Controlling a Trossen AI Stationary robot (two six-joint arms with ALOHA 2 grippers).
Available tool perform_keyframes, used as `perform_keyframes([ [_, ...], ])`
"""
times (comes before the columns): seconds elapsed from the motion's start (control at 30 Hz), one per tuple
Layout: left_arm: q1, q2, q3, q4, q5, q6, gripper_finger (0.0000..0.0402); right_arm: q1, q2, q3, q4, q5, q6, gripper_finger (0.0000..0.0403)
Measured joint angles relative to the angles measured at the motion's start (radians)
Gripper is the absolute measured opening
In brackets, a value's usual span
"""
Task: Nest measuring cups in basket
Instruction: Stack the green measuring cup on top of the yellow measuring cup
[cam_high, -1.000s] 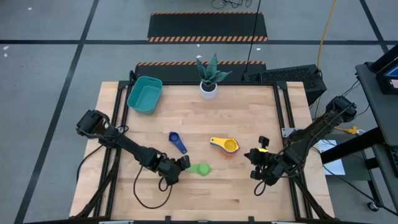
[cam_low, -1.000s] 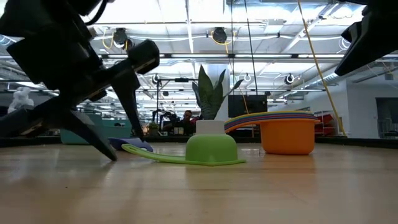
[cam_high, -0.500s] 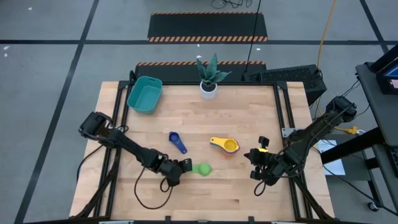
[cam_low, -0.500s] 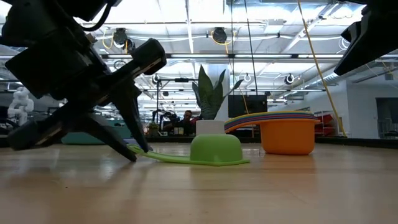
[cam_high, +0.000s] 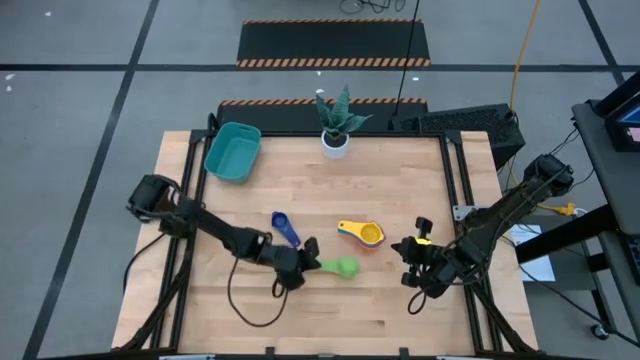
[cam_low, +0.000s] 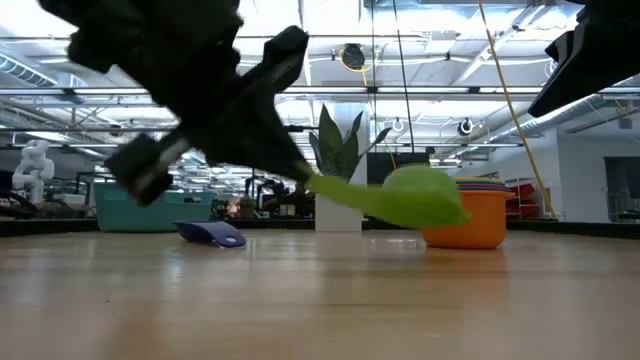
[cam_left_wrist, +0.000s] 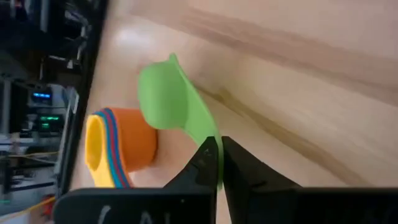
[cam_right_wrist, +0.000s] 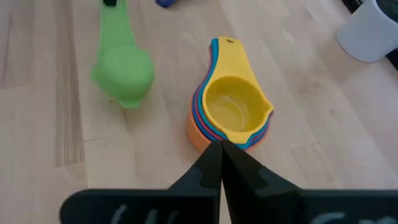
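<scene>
Left gripper (cam_high: 308, 262) is pinching the green plastic measuring cup (cam_high: 345, 267) by its flat handle, lifting it clear of the wooden table (cam_high: 400, 180). Right gripper (cam_high: 418, 268) is waiting closed, empty. Nested orange-yellow stack (cam_high: 366, 235) and dark blue scoop (cam_high: 286, 229) are sitting outside the teal plastic basket (cam_high: 232, 153); nesting partly done.

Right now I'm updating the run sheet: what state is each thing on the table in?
Green cup: off the table, bowl down, held by its handle.
Left pincer: shut on the green cup's handle.
Right pincer: shut, empty, beside the nested stack.
Nested stack: upright, yellow cup on top, on the table.
Dark blue cup: lying alone on the table.
Basket: empty, upright.
</scene>
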Motion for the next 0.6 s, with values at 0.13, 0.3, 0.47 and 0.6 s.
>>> perform_keyframes([
  [0.13, 0.067, -0.066, 0.002, 0.052, 0.133, -0.096, 0.0013, 0.000, -0.024, 0.000, -0.017, 0.000, -0.003, 0.0000],
  [0.3, 0.170, -0.118, 0.002, 0.115, 0.345, -0.240, 0.0007, 0.000, -0.073, 0.013, -0.016, 0.051, -0.002, 0.0000],
  [0.47, 0.280, -0.118, 0.002, 0.216, 0.543, -0.470, 0.0013, 0.003, -0.107, 0.029, 0.024, 0.130, -0.056, 0.0000],
  [0.6, 0.335, -0.107, 0.003, 0.240, 0.654, -0.627, 0.0006, 0.010, -0.112, 0.031, 0.082, 0.206, -0.129, 0.0000],
])
